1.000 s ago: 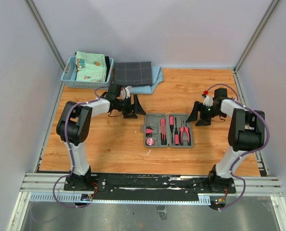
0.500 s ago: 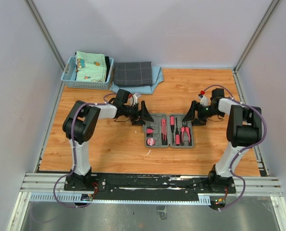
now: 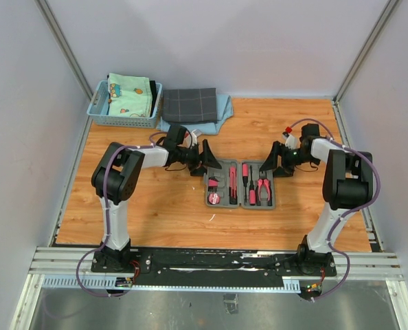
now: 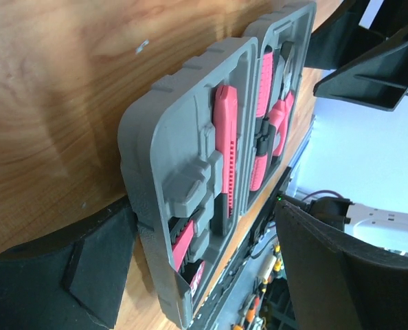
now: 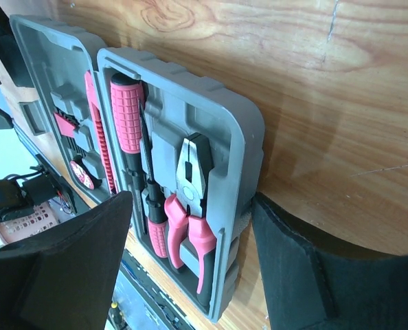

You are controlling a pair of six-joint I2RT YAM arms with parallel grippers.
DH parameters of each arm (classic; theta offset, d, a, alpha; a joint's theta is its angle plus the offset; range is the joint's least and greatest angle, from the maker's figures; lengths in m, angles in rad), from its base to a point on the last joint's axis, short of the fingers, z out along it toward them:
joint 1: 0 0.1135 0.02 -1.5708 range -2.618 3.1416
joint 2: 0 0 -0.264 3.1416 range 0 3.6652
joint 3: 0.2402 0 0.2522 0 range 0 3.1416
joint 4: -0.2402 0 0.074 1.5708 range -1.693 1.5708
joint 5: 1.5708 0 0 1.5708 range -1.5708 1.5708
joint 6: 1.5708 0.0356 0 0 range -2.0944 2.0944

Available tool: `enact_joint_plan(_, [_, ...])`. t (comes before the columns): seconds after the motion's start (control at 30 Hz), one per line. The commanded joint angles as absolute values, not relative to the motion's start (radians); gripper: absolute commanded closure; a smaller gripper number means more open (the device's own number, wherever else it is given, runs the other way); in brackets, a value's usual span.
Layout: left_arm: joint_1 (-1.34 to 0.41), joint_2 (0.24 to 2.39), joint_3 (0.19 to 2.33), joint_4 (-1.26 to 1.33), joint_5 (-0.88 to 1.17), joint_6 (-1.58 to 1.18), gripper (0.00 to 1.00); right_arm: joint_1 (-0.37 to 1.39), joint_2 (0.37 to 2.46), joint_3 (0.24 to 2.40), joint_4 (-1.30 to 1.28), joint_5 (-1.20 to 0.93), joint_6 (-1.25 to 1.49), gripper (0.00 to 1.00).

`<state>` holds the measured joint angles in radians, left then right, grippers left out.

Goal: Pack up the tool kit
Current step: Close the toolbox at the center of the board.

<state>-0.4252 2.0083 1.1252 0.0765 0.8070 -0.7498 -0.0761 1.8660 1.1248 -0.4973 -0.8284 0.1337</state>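
Jaws wide around either end of the tool kit [image 3: 239,201], perhaps touching.

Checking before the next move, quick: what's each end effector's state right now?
Left end effector: open, holding nothing, beside the case.
Right end effector: open, holding nothing.

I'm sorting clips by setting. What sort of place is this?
Probably a robotics lab test cell: left arm and right arm bolted to a metal rail at a wooden table's edge, plain panel walls enclosing it, and an open tool kit laid out between them.
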Motion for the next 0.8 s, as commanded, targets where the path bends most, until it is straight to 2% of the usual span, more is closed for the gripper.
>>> enact_joint_plan(0.0, [-0.453,1.97,1.198,0.135,0.851,-0.809,0.18,-0.04,1.809,1.17,-0.514,-0.926,0.181,0.3])
enact_joint_plan(0.33, [-0.453,1.933,1.222,0.134,0.858,-0.844,0.18,-0.035,1.769,1.149,-0.504,-0.952,0.205,0.3])
enact_joint_plan(0.77, [-0.458,1.91,1.231,0.138,0.862,-0.856,0.18,-0.018,1.729,1.079,-0.364,-1.01,0.307,0.3])
